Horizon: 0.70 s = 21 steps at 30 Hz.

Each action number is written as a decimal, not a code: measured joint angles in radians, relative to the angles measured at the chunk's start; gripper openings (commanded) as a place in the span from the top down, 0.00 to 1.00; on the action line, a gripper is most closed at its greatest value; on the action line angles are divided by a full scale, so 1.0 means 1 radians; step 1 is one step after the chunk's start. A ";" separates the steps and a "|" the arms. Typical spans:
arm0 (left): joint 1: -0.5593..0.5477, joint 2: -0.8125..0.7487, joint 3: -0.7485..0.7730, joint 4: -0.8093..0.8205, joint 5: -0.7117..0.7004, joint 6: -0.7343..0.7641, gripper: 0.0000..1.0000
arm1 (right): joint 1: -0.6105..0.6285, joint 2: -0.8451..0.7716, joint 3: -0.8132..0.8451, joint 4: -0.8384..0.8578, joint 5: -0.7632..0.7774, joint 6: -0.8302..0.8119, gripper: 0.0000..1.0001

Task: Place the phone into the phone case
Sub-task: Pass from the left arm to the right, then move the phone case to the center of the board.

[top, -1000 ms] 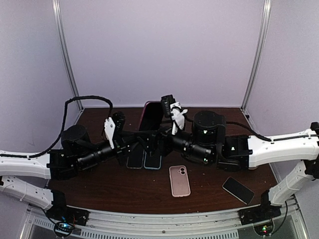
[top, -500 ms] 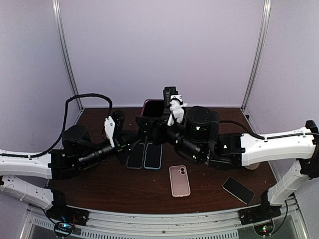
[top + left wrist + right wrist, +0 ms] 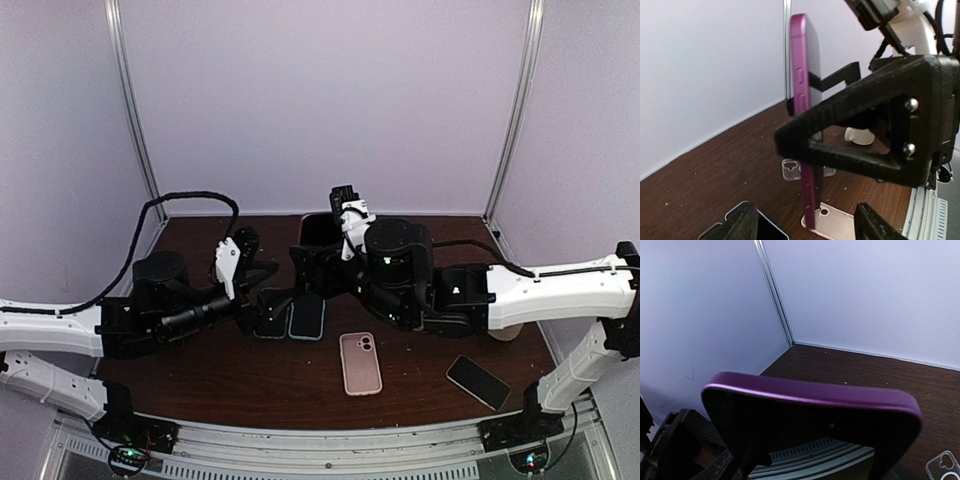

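Observation:
A dark phone (image 3: 810, 430) with a purple frame stands upright on edge above the table. My right gripper (image 3: 815, 462) is shut across its width, one black finger (image 3: 865, 135) crossing the left wrist view. From above, the phone (image 3: 318, 230) shows behind my right gripper (image 3: 312, 262). My left gripper (image 3: 807, 227) is open just in front of the phone's lower end, fingertips wide on either side and not touching it. From above, my left gripper (image 3: 268, 303) sits low over the table.
Two phones (image 3: 270, 322) (image 3: 307, 316) lie flat side by side under the grippers. A pink phone case (image 3: 360, 363) and a black phone (image 3: 477, 381) lie nearer the front. Clear cases (image 3: 840, 227) (image 3: 790, 170) lie on the brown table (image 3: 200, 380). Walls close the back and sides.
My left gripper has gone from shut to open and drawn back from the phone. The right arm has shifted left and lowered the phone, its jaws closing in on it.

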<state>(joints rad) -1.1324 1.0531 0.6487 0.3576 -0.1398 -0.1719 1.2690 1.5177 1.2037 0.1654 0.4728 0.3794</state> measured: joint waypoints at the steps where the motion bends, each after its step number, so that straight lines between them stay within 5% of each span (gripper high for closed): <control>1: 0.000 0.000 0.009 -0.043 -0.016 -0.011 0.25 | -0.004 -0.008 -0.004 -0.029 0.005 -0.001 0.70; 13: 0.002 0.061 0.063 -0.486 -0.118 -0.136 0.13 | -0.064 -0.071 -0.129 -0.387 -0.005 0.148 0.76; 21: 0.003 0.122 0.054 -0.597 -0.089 -0.202 0.14 | -0.064 -0.045 -0.196 -0.491 -0.046 0.254 0.77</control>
<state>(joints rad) -1.1294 1.1748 0.7029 -0.2390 -0.2283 -0.3740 1.2045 1.4723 1.0080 -0.3256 0.4271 0.6338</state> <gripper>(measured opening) 0.865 0.742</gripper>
